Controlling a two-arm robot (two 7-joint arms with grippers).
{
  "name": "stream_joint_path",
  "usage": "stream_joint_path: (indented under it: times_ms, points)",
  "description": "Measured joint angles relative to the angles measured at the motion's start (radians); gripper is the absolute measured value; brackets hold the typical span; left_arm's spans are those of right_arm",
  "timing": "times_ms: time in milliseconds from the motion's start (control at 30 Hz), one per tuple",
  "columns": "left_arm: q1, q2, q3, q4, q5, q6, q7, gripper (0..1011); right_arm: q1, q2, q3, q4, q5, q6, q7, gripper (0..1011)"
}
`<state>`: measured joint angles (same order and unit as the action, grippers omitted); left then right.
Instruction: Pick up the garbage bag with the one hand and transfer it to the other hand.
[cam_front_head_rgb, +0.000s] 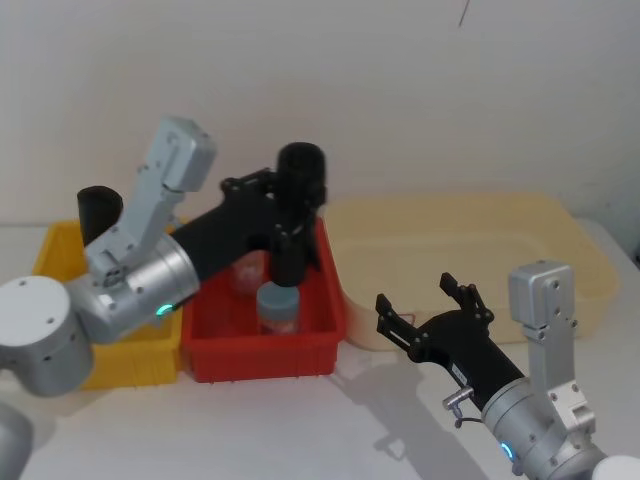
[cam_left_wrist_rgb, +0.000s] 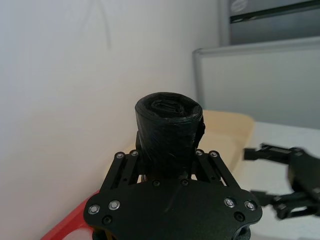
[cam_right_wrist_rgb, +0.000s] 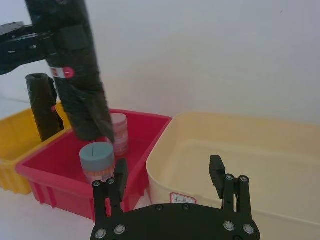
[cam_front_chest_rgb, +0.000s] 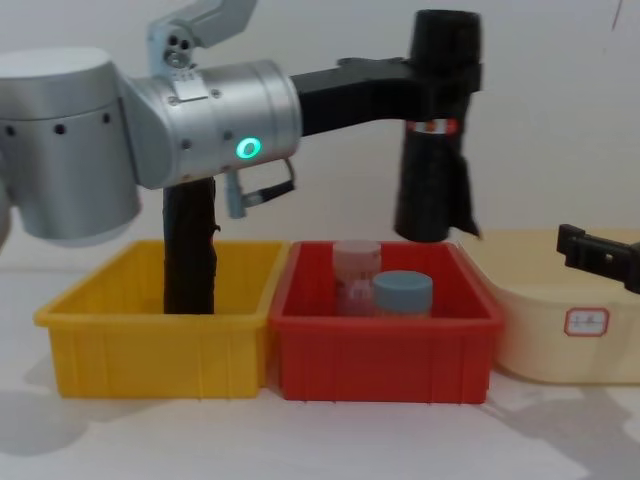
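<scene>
Head view: your left gripper (cam_front_head_rgb: 300, 205) grips the garbage bag (cam_front_head_rgb: 298, 170), upright above the red bin (cam_front_head_rgb: 265, 345). Right wrist view: your right gripper (cam_right_wrist_rgb: 168, 170) is spread wide, empty, beside the cream tub (cam_right_wrist_rgb: 240, 145). Chest view: the garbage bag (cam_front_chest_rgb: 437, 150) hangs over the red bin.

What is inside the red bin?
A blue-lidded jar and, partly covered behind it, a pinkish jar. Jar contents are hidden. The left gripper holds the garbage bag above the red bin.

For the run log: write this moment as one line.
left gripper shut on garbage bag, held above red bin | right gripper open, near cream tub, apart from bag | transfer not yet done
</scene>
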<state>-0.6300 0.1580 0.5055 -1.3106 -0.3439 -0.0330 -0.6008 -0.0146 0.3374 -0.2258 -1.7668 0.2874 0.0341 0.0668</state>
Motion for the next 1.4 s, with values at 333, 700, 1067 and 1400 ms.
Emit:
stream_joint_path:
  times_ms: [333, 700, 1067, 1400]
  points:
    - [-0.032, -0.058, 0.030, 0.063, -0.059, -0.014, -0.071, 407, 0.000, 0.000, 0.000, 0.000, 0.000, 0.000, 0.000, 1001]
    - [-0.037, -0.080, 0.041, 0.078, -0.098, -0.010, -0.085, 407, 0.000, 0.000, 0.000, 0.000, 0.000, 0.000, 0.000, 1001]
    - [-0.035, -0.084, 0.048, 0.078, -0.119, 0.002, -0.086, 407, 0.000, 0.000, 0.000, 0.000, 0.000, 0.000, 0.000, 1000]
    - [-0.034, -0.086, 0.052, 0.079, -0.128, 0.008, -0.087, 407, 0.007, 0.000, 0.000, -0.007, -0.018, -0.032, 0.008, 1000]
